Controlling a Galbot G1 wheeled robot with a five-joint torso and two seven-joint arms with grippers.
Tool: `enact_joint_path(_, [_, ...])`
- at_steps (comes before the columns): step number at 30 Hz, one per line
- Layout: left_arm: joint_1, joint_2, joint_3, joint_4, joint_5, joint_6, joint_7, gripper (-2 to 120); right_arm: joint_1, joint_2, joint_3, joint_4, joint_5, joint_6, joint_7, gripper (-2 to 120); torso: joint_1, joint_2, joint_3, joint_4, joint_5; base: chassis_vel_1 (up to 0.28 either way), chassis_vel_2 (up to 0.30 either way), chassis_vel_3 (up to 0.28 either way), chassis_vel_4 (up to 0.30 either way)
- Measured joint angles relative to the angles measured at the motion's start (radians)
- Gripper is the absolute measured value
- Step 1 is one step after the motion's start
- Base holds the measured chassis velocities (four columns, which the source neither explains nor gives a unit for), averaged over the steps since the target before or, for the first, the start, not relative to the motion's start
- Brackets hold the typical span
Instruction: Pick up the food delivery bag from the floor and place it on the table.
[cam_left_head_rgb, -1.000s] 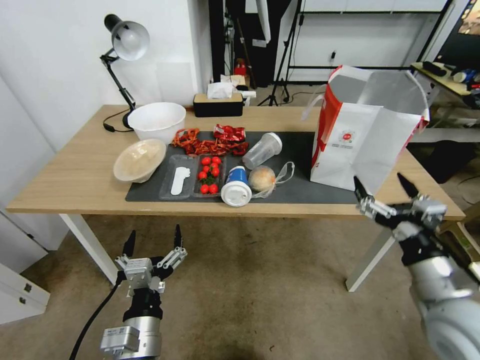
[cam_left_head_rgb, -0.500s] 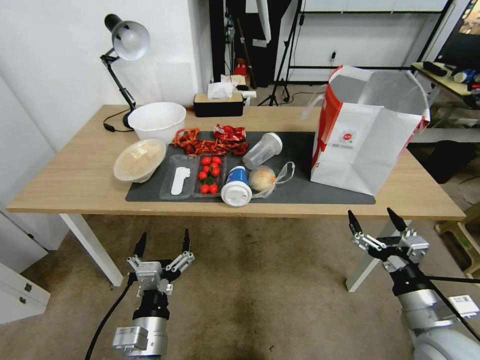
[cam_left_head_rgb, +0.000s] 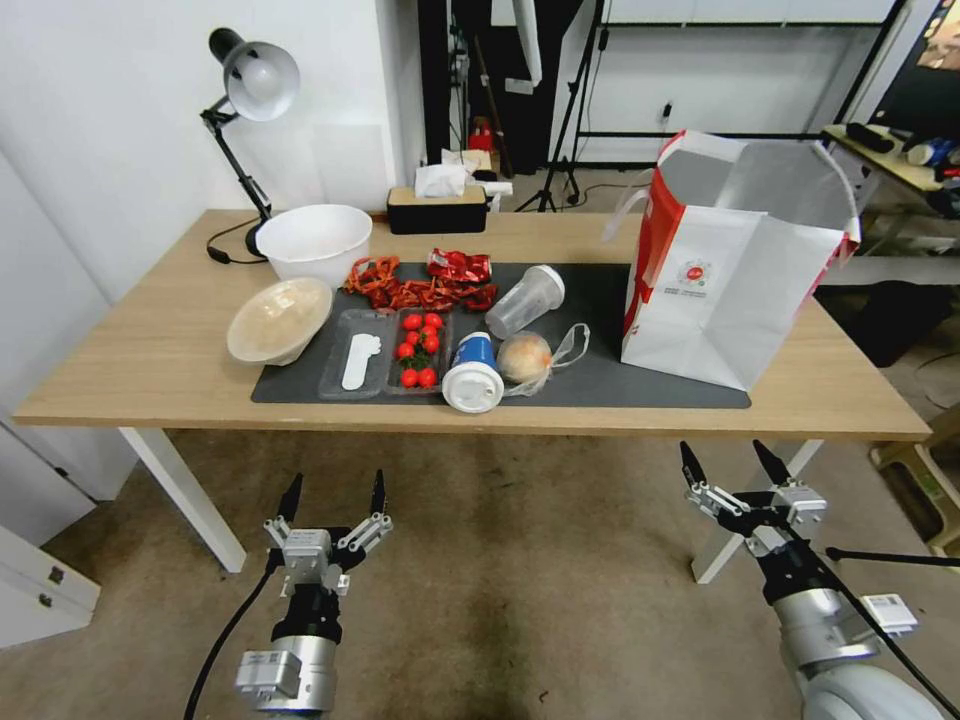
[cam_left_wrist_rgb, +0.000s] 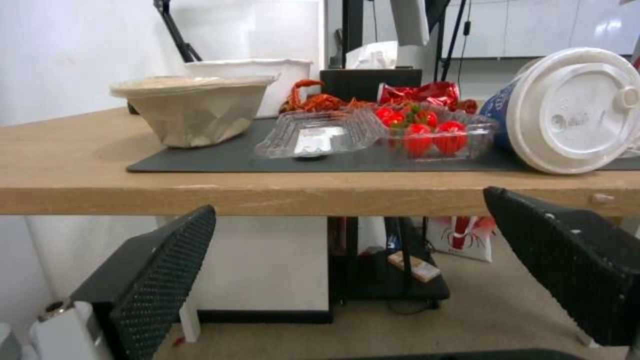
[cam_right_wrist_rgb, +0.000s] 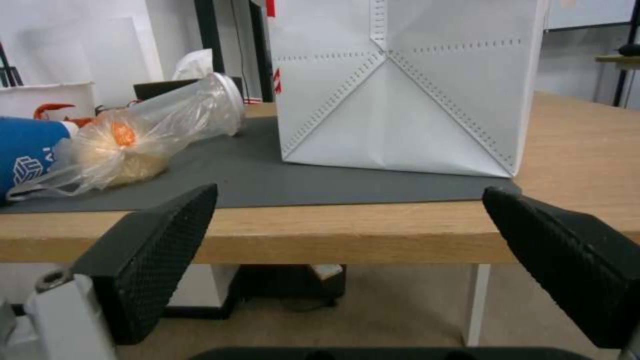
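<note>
The food delivery bag (cam_left_head_rgb: 725, 265) stands upright on the tabletop (cam_left_head_rgb: 150, 350), at its right end, base partly on the dark mat (cam_left_head_rgb: 600, 385) and partly on bare wood, mouth open, nothing holding it. So the placing looks done (bag is off the floor (cam_left_head_rgb: 520, 580) and sits steady on its own). The right claw (cam_left_head_rgb: 735, 480) hangs in front of the tabletop edge, below the bag and well apart from it, fingers spread wide and holding nothing; in the right wrist view the bag's white side (cam_right_wrist_rgb: 407, 95) sits beyond the edge with both pads clear of it. The left claw (cam_left_head_rgb: 333, 505) hovers in front of the tabletop edge to the left, also spread wide and not holding anything. Nothing seems left for the bag itself, judging from how it sits; at most the arms need parking.
</note>
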Motion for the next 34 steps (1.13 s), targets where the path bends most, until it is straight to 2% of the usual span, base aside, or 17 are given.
enact_joint_path(34, [0.001,0.000,0.000,-0.001,0.000,0.003,-0.001,100,0.000,-0.003,0.001,0.004,0.002,0.000,0.001,100,0.000,0.000,0.000,-0.0001,0.0001,0.000,0.000,0.000,0.000])
